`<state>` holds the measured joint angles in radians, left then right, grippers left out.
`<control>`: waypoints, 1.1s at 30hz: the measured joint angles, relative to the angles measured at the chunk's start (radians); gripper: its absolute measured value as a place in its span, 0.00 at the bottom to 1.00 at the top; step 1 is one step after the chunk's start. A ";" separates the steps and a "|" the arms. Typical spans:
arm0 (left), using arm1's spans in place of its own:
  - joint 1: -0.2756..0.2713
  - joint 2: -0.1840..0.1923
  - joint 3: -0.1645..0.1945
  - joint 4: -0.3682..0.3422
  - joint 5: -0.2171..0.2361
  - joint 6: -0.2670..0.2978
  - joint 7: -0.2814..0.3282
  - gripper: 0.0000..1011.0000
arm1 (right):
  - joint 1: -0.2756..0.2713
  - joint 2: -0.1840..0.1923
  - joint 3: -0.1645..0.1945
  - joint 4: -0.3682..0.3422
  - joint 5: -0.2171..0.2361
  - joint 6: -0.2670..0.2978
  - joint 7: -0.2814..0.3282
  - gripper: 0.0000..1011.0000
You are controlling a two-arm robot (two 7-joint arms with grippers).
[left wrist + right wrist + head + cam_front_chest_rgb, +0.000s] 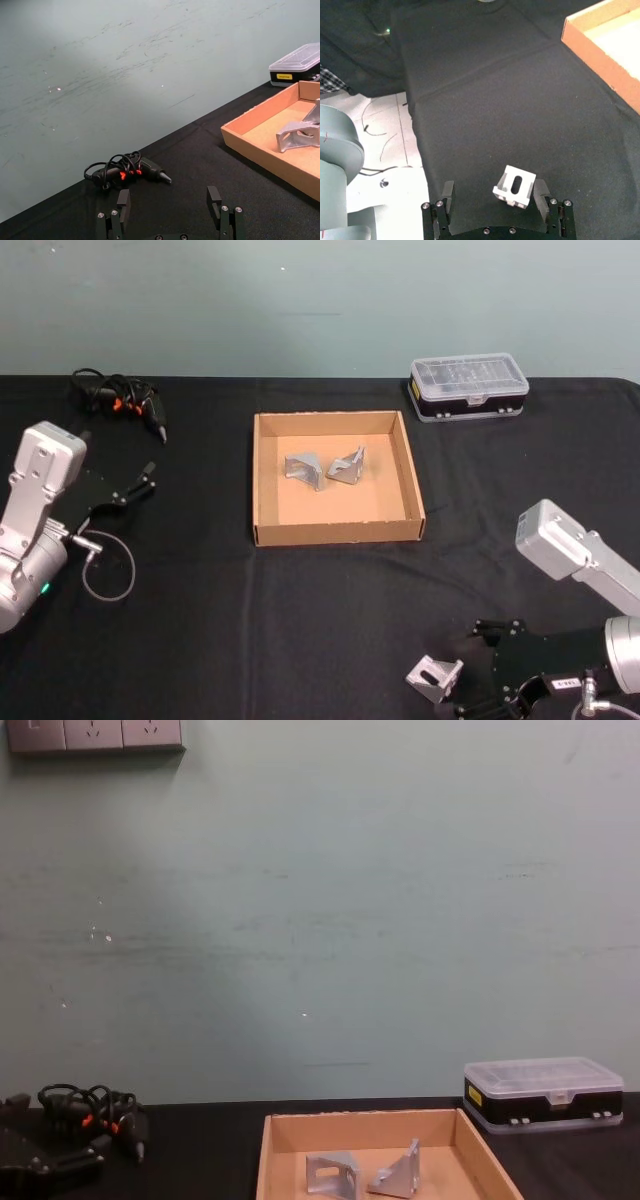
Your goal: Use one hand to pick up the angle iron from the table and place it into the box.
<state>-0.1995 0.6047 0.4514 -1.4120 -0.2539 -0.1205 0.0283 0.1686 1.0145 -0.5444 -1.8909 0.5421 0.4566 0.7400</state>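
I've got my right pincer [494, 192] spread around the angle iron [515, 186], near-right of the box [338, 532], ready to pinch; my left pincer [168, 200] is parked open.

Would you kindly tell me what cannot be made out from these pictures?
- Right wrist view: the angle iron lies between the right tool's open fingers, close to one; contact cannot be told.
- Head view: the plastic case's contents are too small through its lid.
- Chest view: the box's front is cut off by the bottom edge.
- Left wrist view: the parked left tool's base is cut off by the bottom edge.
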 joint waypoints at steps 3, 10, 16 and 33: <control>0.000 0.000 0.000 0.000 0.000 0.000 0.000 0.99 | 0.007 0.005 -0.007 -0.011 0.001 0.027 -0.016 0.99; 0.000 0.000 0.000 0.000 0.000 0.000 0.000 0.99 | 0.026 0.009 -0.025 -0.018 0.008 0.067 -0.037 0.99; 0.000 0.000 0.000 0.000 0.000 0.000 0.000 0.99 | 0.042 0.007 -0.044 -0.012 0.018 0.089 -0.046 0.99; 0.000 0.000 0.000 0.000 0.000 0.000 0.000 0.99 | 0.069 -0.002 -0.077 0.000 0.032 0.119 -0.062 0.99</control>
<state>-0.1996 0.6047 0.4514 -1.4120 -0.2539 -0.1205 0.0283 0.2375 1.0120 -0.6216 -1.8911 0.5742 0.5754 0.6783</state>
